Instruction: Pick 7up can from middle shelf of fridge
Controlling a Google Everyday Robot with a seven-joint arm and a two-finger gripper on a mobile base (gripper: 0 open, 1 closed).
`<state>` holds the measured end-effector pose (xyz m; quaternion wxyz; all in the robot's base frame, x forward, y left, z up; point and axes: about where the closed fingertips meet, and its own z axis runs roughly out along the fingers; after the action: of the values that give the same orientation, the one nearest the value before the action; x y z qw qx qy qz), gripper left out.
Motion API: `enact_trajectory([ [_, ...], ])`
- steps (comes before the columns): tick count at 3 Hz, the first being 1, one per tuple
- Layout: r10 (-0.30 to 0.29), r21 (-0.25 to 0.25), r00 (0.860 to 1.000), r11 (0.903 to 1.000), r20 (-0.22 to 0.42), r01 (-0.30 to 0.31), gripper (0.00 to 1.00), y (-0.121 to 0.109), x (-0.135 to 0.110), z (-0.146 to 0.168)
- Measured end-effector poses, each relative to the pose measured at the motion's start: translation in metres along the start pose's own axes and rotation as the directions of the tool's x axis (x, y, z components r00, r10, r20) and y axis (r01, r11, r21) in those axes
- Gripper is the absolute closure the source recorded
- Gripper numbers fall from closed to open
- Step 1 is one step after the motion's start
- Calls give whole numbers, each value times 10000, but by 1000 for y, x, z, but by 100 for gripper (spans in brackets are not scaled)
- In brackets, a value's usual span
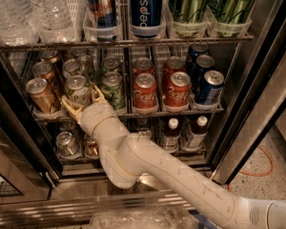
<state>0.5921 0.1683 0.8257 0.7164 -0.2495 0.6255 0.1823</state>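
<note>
While the 7up can (pixel 77 90) stands upright at the front of its lane on the middle shelf (pixel 157 113) of the fridge (pixel 47 211), the gripper (pixel 80 98) sits right at its lower front, fingers (pixel 70 109) spread apart, one just left of the can's base and one just right of it; whether either finger touches the can I cannot tell

Below and to the right of the 7up can, the pale arm (pixel 171 175) runs down across the lower shelf and out toward the bottom right corner

Just left of the 7up can stands a brown can (pixel 40 95), and just right of it a darker green can (pixel 113 89). Further right of the 7up can come two red Coke cans (pixel 144 93), then blue cans (pixel 209 87) at the far end of the same shelf. More cans line up behind the 7up can in its lane

Above the 7up can, on the next rack up, are water bottles (pixel 43 8), and up to its right a tall Pepsi can (pixel 145 8) and tall green cans (pixel 214 8)

Below and to the right of the 7up can, past the arm, stand small capped bottles (pixel 171 132)
</note>
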Motion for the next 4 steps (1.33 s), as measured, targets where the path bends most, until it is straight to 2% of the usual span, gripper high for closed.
enact_trajectory([
  [1, 0, 0, 10000, 10000, 0, 0, 92, 0, 0, 0],
  [2, 0, 0, 10000, 10000, 0, 0, 100, 0, 0, 0],
  [3, 0, 0, 10000, 10000, 0, 0, 100, 0, 0, 0],
  [4, -108, -246, 9998, 9996, 188, 113, 100, 4, -8, -2],
])
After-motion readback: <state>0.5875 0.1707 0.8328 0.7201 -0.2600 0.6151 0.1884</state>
